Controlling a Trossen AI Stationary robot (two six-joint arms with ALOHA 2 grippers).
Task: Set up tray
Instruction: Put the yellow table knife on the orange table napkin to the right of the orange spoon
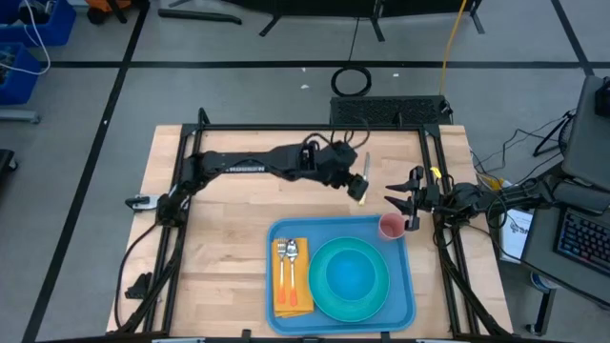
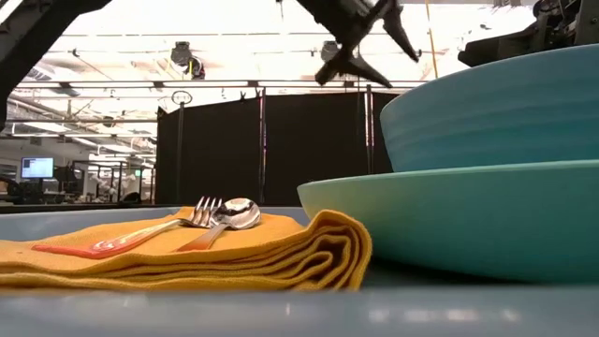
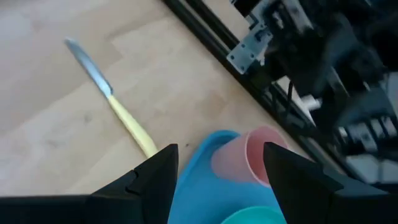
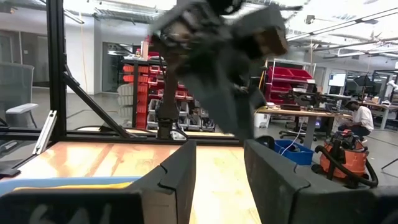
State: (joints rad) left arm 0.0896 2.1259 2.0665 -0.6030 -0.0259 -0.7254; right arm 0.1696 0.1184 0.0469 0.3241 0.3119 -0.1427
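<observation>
Tray (image 1: 282, 235) sits at the table's near edge, seen from above, already carrying napkin (image 1: 294, 303), fork (image 1: 283, 252), spoon (image 1: 293, 252), turquoise plate (image 1: 351, 277) and pink cup (image 1: 391, 226). Left gripper (image 1: 360, 187) hovers above the yellow-handled knife (image 1: 363, 176), which lies on the table just beyond the tray; right gripper (image 1: 412, 202) waits beside the cup. Left wrist view: fingers (image 3: 155, 180) parted, empty, knife (image 3: 112, 99) on bare wood. Right wrist view: fingers (image 4: 177, 171) apart, holding nothing. Next, I reckon: grab that knife.
</observation>
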